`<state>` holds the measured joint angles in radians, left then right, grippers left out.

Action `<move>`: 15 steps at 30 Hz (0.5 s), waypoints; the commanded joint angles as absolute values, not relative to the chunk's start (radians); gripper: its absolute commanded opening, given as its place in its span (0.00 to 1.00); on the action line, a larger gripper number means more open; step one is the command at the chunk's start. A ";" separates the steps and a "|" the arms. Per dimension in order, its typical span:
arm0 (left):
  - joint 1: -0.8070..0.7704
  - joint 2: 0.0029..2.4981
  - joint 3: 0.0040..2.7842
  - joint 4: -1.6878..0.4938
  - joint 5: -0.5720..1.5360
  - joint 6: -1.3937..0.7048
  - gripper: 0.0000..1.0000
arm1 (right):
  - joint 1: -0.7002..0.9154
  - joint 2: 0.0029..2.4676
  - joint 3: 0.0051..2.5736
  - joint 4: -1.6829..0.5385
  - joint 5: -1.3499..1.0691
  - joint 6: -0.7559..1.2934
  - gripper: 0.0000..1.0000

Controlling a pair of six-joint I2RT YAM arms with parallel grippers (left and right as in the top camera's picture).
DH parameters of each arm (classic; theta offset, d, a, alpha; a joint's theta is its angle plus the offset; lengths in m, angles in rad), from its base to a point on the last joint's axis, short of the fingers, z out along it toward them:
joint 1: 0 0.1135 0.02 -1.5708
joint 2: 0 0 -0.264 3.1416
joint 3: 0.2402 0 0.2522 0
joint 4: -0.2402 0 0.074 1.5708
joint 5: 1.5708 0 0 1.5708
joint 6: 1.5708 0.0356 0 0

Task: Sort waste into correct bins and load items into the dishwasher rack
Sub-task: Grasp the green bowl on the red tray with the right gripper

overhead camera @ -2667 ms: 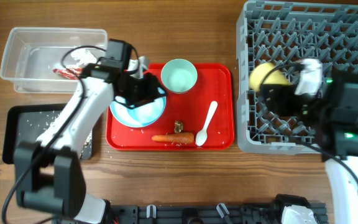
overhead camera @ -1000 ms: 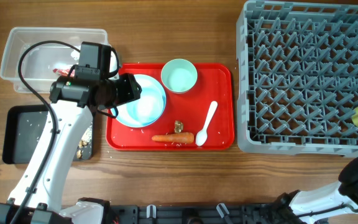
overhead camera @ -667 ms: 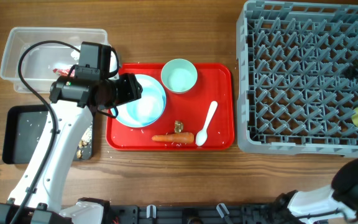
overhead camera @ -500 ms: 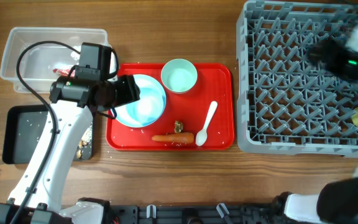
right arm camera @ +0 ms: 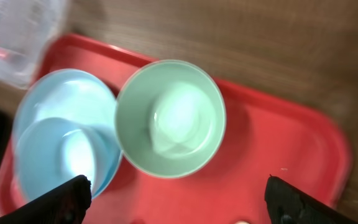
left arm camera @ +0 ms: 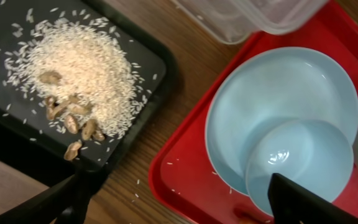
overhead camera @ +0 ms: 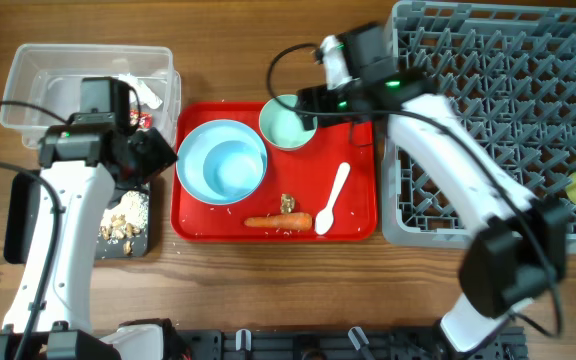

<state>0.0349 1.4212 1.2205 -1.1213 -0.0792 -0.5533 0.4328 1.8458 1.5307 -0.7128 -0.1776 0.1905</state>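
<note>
Wooden table (overhead camera: 268,60): red tray (overhead camera: 358,215) centre, grey rack (overhead camera: 488,120) right. Light blue bowl (overhead camera: 230,168) and pale green bowl (overhead camera: 283,125) on red tray. Left gripper (left arm camera: 174,183) spread wide, empty, between black tray (left arm camera: 5,134) and red tray. Right gripper (right arm camera: 176,186) spread wide, empty, above pale green bowl.

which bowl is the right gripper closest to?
The pale green bowl, just below the right gripper; the light blue bowl sits further left on the plate.

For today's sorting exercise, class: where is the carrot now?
Overhead view: the carrot lies along the lower edge of the red tray, below the blue plate and left of the white spoon.
</note>
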 commanded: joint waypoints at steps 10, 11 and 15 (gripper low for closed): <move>0.064 1.409 1.225 -1.139 -0.094 -0.588 0.96 | 0.473 2.097 1.543 -0.664 0.012 0.471 0.26; 0.064 1.409 1.225 -1.139 -0.094 -0.588 0.96 | 0.469 2.090 1.543 -0.667 0.012 0.471 0.15; 0.064 1.409 1.225 -1.139 -0.094 -0.588 0.96 | 0.441 2.019 1.543 -0.678 0.053 0.436 0.04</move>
<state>0.0601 1.4212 1.2205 -1.1374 -0.0818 -0.5713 0.4675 2.0907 1.5307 -0.6750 -0.0021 0.4629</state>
